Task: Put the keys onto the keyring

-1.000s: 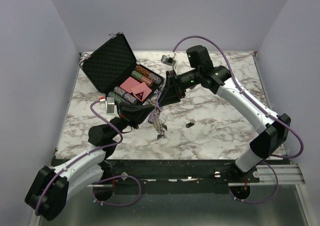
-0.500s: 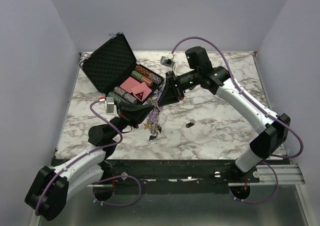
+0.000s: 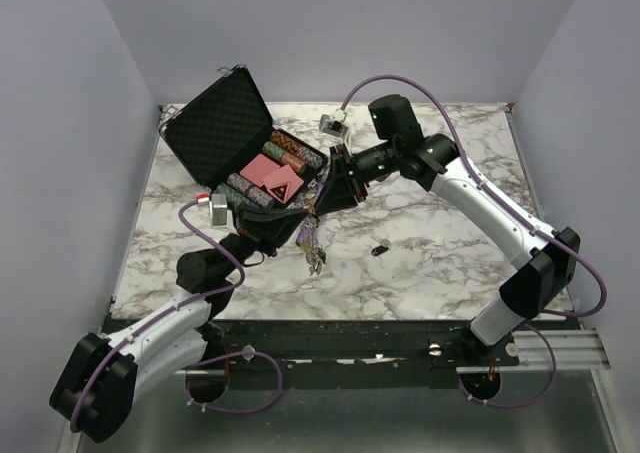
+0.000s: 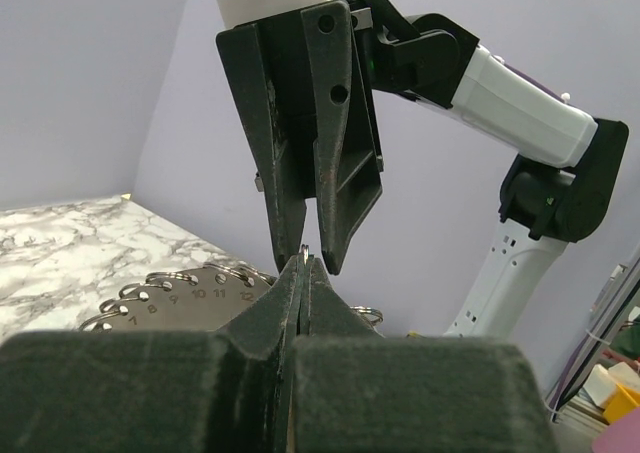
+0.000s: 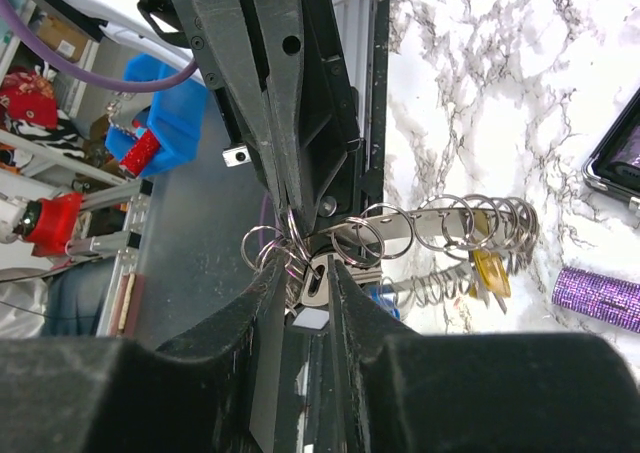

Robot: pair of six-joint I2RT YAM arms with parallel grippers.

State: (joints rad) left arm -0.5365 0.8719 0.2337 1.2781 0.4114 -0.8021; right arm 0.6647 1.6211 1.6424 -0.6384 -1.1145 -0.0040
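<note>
I'm threading: my left claw (image 4: 303, 263), pressed together, is pinching the keyring (image 5: 450, 223) at its tip, while my right claw (image 5: 305, 265), tip-to-tip opposite, is closing on the same keyring.

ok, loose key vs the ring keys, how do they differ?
Loose key lies alone, flat on the table; ring keys hang bunched from the keyring. Loose key's head is black; ring keys include a yellow one. Both are small keys.
</note>
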